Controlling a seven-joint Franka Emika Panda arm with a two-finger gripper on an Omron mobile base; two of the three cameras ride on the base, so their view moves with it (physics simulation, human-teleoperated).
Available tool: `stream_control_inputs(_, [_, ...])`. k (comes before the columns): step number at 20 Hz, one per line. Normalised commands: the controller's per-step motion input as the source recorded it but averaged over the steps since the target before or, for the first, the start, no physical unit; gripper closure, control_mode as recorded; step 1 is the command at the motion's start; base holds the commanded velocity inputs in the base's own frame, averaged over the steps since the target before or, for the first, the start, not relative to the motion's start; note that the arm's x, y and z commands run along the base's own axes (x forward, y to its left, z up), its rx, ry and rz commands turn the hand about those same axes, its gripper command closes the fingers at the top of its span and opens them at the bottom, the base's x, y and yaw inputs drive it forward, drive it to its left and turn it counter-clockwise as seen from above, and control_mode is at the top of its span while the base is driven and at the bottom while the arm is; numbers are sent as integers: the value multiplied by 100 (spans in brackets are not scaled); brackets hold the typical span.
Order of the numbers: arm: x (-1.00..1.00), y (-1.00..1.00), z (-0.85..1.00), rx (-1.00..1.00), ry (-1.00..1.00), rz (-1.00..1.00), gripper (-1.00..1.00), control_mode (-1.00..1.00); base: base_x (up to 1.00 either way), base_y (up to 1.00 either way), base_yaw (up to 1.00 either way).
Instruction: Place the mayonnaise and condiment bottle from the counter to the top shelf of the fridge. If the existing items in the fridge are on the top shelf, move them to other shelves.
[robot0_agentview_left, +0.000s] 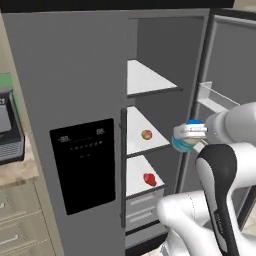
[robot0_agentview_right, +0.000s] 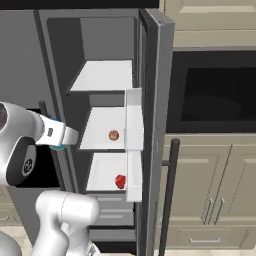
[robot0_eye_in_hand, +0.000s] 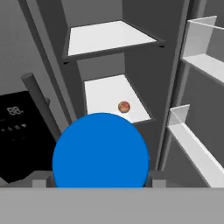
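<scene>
- The fridge (robot0_agentview_left: 70, 75) stands with its right-hand door swung open; the top shelf (robot0_agentview_left: 145, 80) looks bare, its front edge facing the robot, so the robot probably need not move anything off it.
- The middle shelf (robot0_agentview_right: 102, 132) carries a small round reddish-brown fruit (robot0_agentview_left: 146, 134) near its front edge, and the lower shelf (robot0_agentview_right: 102, 172) carries a red item (robot0_agentview_left: 149, 179) near its front right corner; both are too small to name with confidence.
- The gripper (robot0_agentview_left: 186, 136) sits just outside the open compartment, level with the middle shelf, its jaws set fairly wide around a blue-capped jar (robot0_eye_in_hand: 100, 151), which looks to be the mayonnaise.
- In the hand view the blue cap hides the jar's body, so the label, fill level and exact finger contact cannot be read.
- The jar is judged rigid and smooth-walled, moderately heavy if full, and likely slippery; a grip across the straight body below the cap seems safest, and it should be kept upright.
- In the right base view the jar shows as just slivers of blue above and beneath the hand.
- The condiment bottle and the counter it sits on are outside these frames.
- The door bins (robot0_eye_in_hand: 199, 43) are in full view in the right base view and look empty.
</scene>
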Motion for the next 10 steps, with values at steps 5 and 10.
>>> stream_control_inputs(5, [0, 0, 0, 0, 0, 0, 100, 100, 2, 0, 4])
stream_control_inputs(10, [0, 0, 0, 0, 0, 0, 100, 100, 41, 14, 1])
